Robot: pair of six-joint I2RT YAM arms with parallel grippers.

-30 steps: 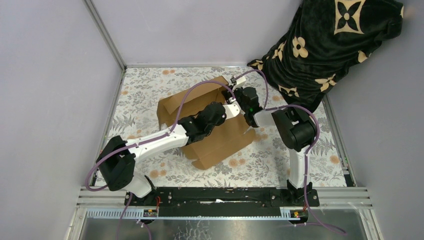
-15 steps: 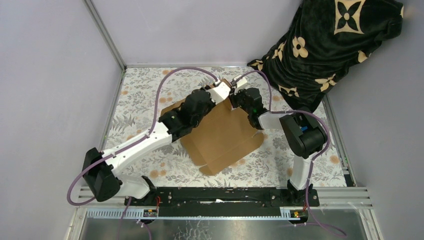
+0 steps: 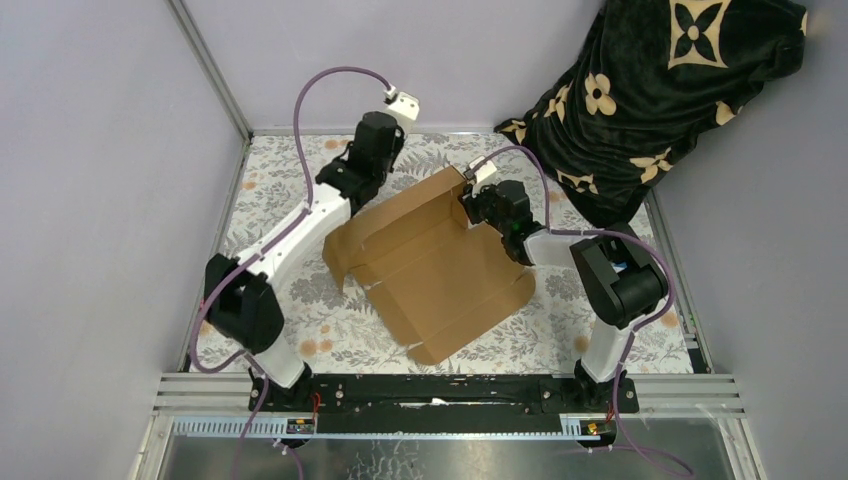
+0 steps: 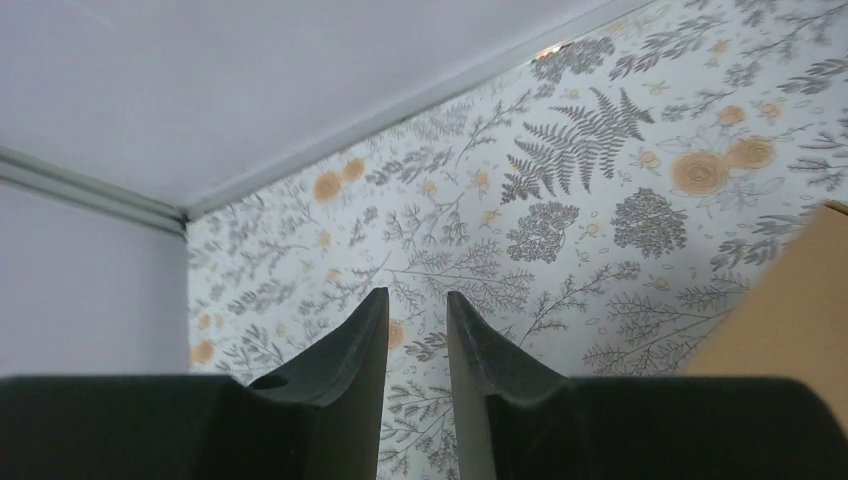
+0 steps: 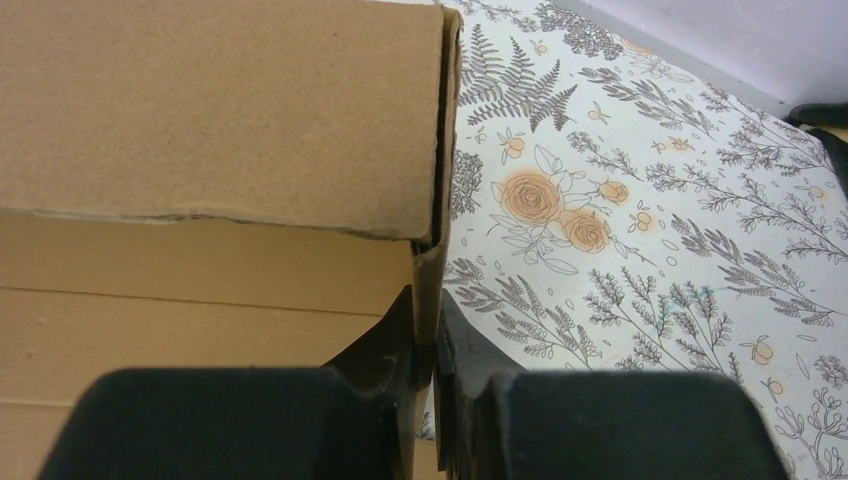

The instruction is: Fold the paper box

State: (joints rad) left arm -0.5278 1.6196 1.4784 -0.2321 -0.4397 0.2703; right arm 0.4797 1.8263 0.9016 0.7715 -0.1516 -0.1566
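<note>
My right gripper (image 5: pixel 427 335) has its fingers (image 5: pixel 385 360) pinched together on a thin upright edge of the paper box (image 5: pixel 200 110); the cardboard rises straight up from between the tips, and a standing wall spreads away to the left of them, with the flat inner panels lying below it. My left gripper (image 4: pixel 415 310) has its fingers a little apart with nothing between them; past the tips I see only patterned surface, and a corner of cardboard shows well off to their right.

From above, the box (image 3: pixel 430 255) spreads out from the right fingers toward the arm bases; I judge the fold to be barely begun, since only the wall at the pinched end stands, while the wide panels, the slit flaps and the end away from the right fingers lie open and mostly flat; the remaining walls and the lid are not yet raised.

The sheet lies on a floral cloth (image 3: pixel 280 200) covering the table; plain pale walls close in around it, a dark cloth with cream flowers (image 3: pixel 660 90) is heaped beyond the right arm, and a metal rail (image 3: pixel 450 395) carries both bases.
</note>
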